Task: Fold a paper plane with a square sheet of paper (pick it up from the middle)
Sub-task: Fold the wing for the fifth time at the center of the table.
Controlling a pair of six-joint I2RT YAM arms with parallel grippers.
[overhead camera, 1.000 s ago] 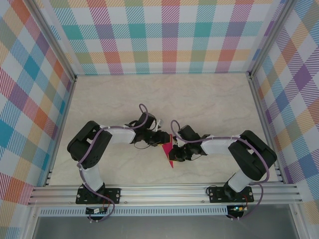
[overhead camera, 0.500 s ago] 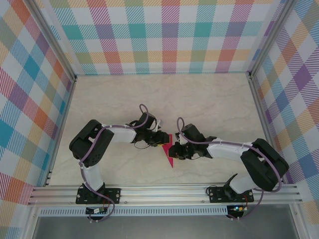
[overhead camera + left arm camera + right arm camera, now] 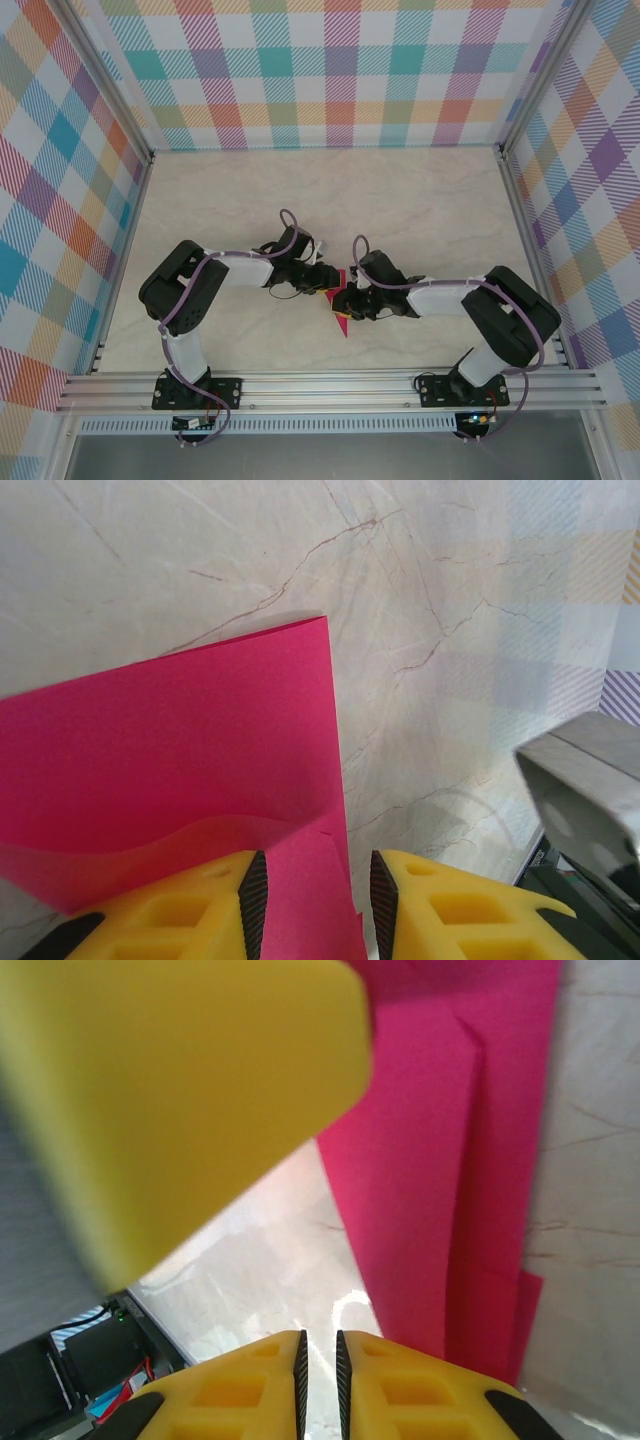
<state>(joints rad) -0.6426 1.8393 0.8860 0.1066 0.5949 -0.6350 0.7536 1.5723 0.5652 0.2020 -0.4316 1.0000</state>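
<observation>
Your left gripper (image 3: 318, 900) stands partly open, with a clear gap between its yellow fingers, and a strip of the pink paper (image 3: 180, 740) runs through that gap. The fingers do not pinch it. They sit on either side of its right edge, and you can see a thin, curled flap of the paper lying behind the finger on the left of the wrist view. The rest of the paper lies flat on the marbled surface (image 3: 450, 580), its straight right edge running away from the gripper.

Your right gripper (image 3: 319, 1360) is almost closed, with only a thin slit between the pads and nothing in it but pale surface. From its wrist view the paper lies just to the right of the fingers, folded in layers with long creases running along it. A blurred yellow finger (image 3: 170, 1090) of the left gripper looms close in the upper left.

From the top view, your two grippers meet nearly tip to tip around the middle of the surface, closer to its near edge. The paper lies under and between them, narrowing to a point that aims toward the arm bases.
</observation>
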